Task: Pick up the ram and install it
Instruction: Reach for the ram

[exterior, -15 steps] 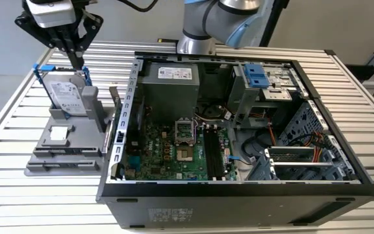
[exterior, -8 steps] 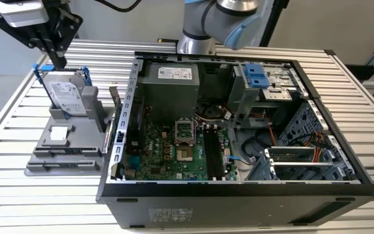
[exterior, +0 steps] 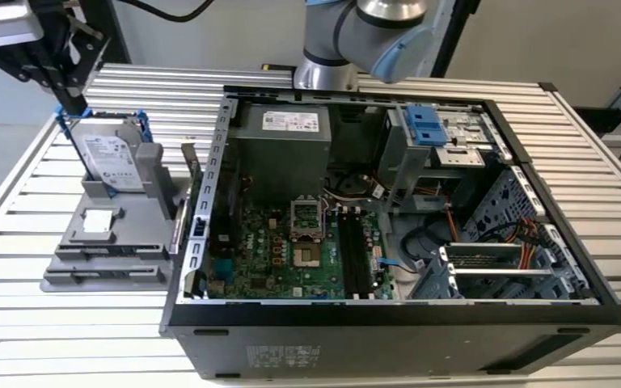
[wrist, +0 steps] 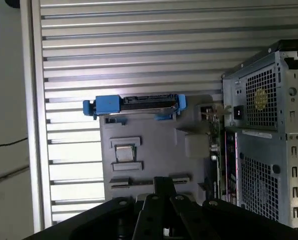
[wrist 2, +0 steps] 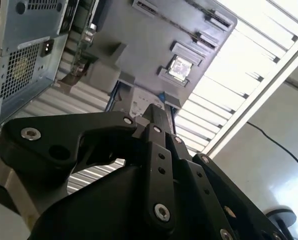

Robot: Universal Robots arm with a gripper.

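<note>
1. The end effector (exterior: 71, 103) (wrist: 161, 181) hangs over the counter (exterior: 569, 145) at the exterior view's left. Its fingers look pressed together, with nothing pinched between them.
2. Just under its tip stands the hard drive (exterior: 111, 158), upright with blue rails in a grey fixture (exterior: 95, 250). I cannot tell whether the tip touches the drive.
3. The ram (exterior: 188, 166) (wrist: 213, 137) seems to stand on edge in the long, low holders at the front of the fixture. It is a thin dark strip, apart from the end effector and not yet taken.
4. I judge the ram to be light and stiff but brittle. Its smooth, narrow faces could let it twist in a pinch, and its chips and contact edge are fragile. The best hold is across the two flat faces near the middle of the free upper edge, well away from the contacts.
5. Inside the case, the long black memory slots (exterior: 356, 250) on the green motherboard (exterior: 256, 242) look unfilled.
</note>
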